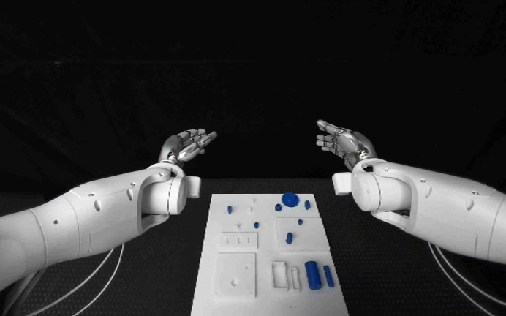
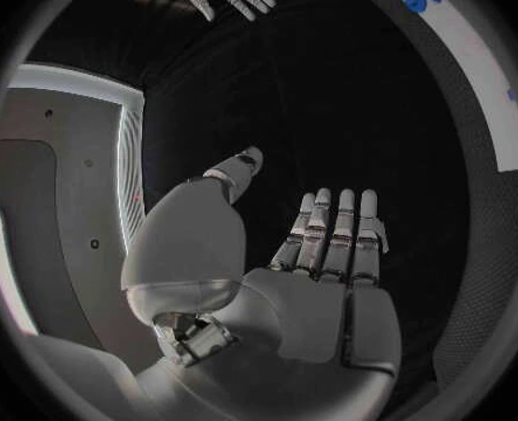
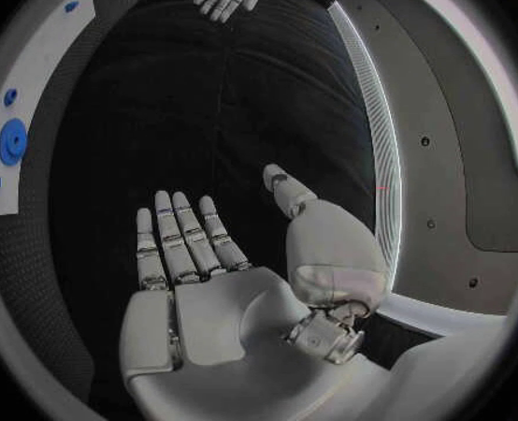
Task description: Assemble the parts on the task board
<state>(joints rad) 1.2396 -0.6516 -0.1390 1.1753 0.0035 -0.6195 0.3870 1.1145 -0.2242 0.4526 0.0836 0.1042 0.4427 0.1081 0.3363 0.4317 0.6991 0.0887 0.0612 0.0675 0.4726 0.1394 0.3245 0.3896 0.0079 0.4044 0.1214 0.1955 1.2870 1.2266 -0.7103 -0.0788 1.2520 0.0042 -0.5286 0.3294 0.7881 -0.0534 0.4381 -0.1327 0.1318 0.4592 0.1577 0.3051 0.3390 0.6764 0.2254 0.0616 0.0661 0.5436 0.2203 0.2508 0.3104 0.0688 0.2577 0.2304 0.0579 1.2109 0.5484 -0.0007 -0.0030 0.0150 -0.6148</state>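
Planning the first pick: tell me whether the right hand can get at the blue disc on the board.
Probably yes: the right hand is open and empty beyond the task board, and nothing covers the blue disc.

Both arms reach in from the lower corners; the left hand (image 1: 188,145) and right hand (image 1: 343,140) hover mid-frame, palms facing each other, fingers spread, holding nothing.
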